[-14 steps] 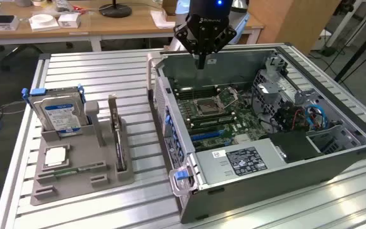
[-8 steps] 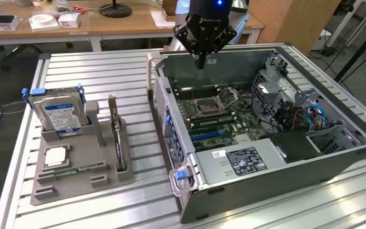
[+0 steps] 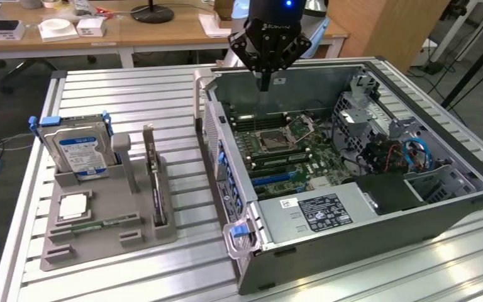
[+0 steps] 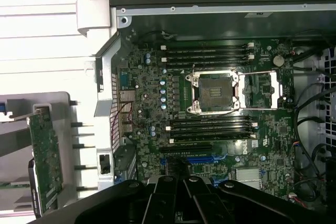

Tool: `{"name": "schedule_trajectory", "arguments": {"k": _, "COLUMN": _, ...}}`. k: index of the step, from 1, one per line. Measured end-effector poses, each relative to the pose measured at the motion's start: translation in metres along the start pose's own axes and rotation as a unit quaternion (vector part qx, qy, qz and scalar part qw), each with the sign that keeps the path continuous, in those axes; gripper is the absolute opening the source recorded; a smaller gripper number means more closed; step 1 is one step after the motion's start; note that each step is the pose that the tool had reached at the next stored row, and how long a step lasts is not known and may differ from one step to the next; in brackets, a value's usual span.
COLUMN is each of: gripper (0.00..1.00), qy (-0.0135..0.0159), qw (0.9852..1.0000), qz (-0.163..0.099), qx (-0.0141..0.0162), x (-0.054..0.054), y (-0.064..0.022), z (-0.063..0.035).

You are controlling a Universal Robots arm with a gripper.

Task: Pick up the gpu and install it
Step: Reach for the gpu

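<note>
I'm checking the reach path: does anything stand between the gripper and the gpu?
Only the case's side wall, which rises between the gripper, over the case's interior, and the gpu, upright in the gray holder. The gripper seems higher than that wall's rim.

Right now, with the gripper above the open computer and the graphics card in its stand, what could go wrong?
1. The shut gripper hangs over the computer case near one wall; a careless move could clip it.
2. The graphics card stands on edge in the gray stand near the hard drive; an off-centre grab could tip it.
3. The processor socket lies uncovered; a dropped card might damage it.
</note>
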State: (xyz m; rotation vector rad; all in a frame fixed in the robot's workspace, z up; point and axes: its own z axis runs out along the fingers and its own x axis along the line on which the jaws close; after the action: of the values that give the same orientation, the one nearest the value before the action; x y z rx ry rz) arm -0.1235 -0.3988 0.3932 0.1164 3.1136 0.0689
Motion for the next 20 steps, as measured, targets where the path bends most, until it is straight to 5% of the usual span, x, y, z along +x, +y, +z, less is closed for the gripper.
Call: {"name": "schedule_trajectory", "arguments": {"k": 20, "gripper": 0.11, "qy": 0.0, "qw": 1.0, "qz": 0.0, "qx": 0.0, "x": 0.011, "y": -0.0008, "z": -0.0004}}
